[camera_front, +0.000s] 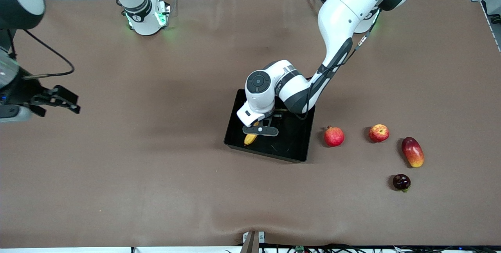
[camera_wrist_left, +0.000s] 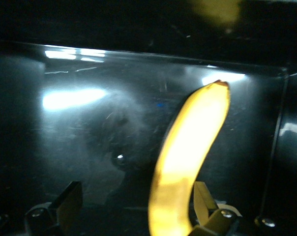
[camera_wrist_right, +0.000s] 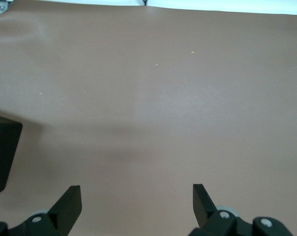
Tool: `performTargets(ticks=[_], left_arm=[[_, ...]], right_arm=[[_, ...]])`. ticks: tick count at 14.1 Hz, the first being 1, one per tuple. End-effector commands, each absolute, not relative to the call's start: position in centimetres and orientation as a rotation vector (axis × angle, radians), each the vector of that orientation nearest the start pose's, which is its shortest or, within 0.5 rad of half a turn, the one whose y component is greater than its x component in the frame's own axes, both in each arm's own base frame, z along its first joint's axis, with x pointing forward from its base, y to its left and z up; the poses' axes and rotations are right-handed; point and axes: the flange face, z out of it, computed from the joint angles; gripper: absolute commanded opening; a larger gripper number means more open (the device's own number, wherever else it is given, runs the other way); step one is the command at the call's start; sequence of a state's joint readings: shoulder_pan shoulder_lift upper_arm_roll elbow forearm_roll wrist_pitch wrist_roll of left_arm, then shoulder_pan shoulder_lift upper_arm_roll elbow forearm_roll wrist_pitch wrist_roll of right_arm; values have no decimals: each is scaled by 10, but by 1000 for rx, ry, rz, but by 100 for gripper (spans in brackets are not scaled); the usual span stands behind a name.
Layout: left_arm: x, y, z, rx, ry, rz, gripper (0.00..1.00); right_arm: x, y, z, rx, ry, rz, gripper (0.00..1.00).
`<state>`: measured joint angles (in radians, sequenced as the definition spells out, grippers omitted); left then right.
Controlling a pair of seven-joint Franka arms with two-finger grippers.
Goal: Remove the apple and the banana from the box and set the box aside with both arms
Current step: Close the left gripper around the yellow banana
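Observation:
The black box point(camera_front: 301, 145) sits mid-table. The yellow banana point(camera_front: 250, 139) lies in it, at the end toward the right arm. My left gripper point(camera_front: 260, 131) is down in the box over the banana. In the left wrist view the left gripper point(camera_wrist_left: 136, 186) is open. The banana point(camera_wrist_left: 188, 157) lies on the box floor point(camera_wrist_left: 79, 123) between the fingers, close to one finger point(camera_wrist_left: 202, 199). The red-and-yellow apple point(camera_front: 379, 133) lies on the table toward the left arm's end. My right gripper point(camera_front: 64, 100) is open and empty above bare table point(camera_wrist_right: 136, 189), and that arm is moving.
A red pomegranate point(camera_front: 334, 136) lies between the box and the apple. A red-yellow mango point(camera_front: 412, 151) and a dark round fruit point(camera_front: 401, 182) lie nearer the front camera. A corner of the box point(camera_wrist_right: 3, 152) shows in the right wrist view.

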<state>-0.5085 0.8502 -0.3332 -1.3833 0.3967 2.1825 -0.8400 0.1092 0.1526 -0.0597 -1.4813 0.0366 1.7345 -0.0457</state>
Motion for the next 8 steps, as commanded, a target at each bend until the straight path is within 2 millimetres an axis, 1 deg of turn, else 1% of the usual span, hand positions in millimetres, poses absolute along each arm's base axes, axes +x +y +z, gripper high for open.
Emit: performTargets(ticks=[1,3,4,7,8], left_arm=[[535,-516,213,-3096,181,-133,100],[530,-526,211,-3102,183,-138,100],[532,-523,207,-3093,174,-139,100],[524,-534,195,-3100,171,-152,100],[518,-540,193,-3102,179,-156,100]], right_arm=[[615,35,595,-3115,-143,-151,100],[616,31,597,-3117,-136,-163,100],[616,29,598,-3117,-131,-168,100],[616,30,597,-3116,-133,-163,100],[616,30,597,-3117,-136,-166,100]])
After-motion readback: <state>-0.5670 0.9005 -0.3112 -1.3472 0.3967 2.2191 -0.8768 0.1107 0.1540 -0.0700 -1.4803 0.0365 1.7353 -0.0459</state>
